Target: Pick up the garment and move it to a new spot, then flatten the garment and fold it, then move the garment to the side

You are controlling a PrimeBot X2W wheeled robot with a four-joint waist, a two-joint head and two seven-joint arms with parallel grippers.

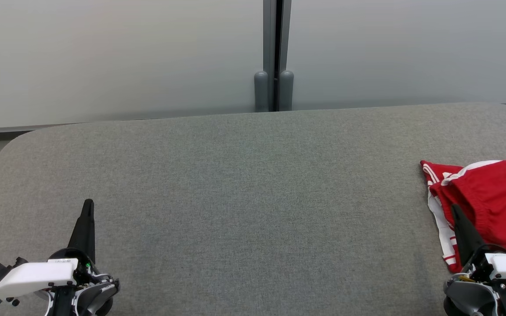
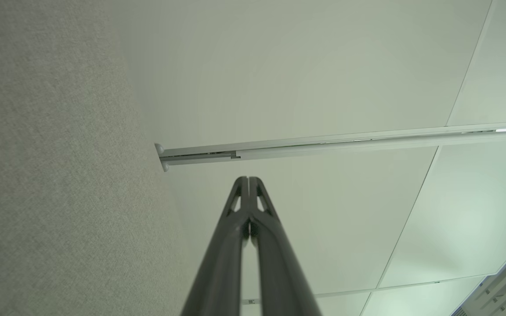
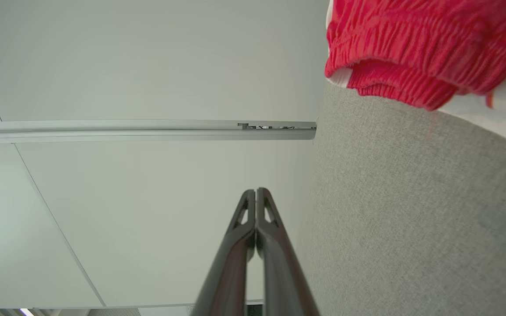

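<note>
- A crumpled red garment (image 1: 494, 197) with white stripes and a gathered elastic waistband lies at the far right edge of a grey, fabric-covered surface (image 1: 253, 175), part of it cut off by the head view's right border.
- The left end effector (image 1: 88, 204) sits at the lower left over bare grey cloth, well apart from the garment. The left wrist view shows its two long dark fingers clenched tip to tip (image 2: 248, 179) with nothing between them.
- The right end effector (image 1: 455, 207) sits at the lower right, just beside the garment. In the right wrist view its fingers are pressed together (image 3: 256, 191), gripping nothing, with the red waistband (image 3: 411, 39) apart from them.
- Pale frosted wall panels (image 1: 103, 57) and a grey post (image 1: 274, 52) stand behind the surface.
</note>
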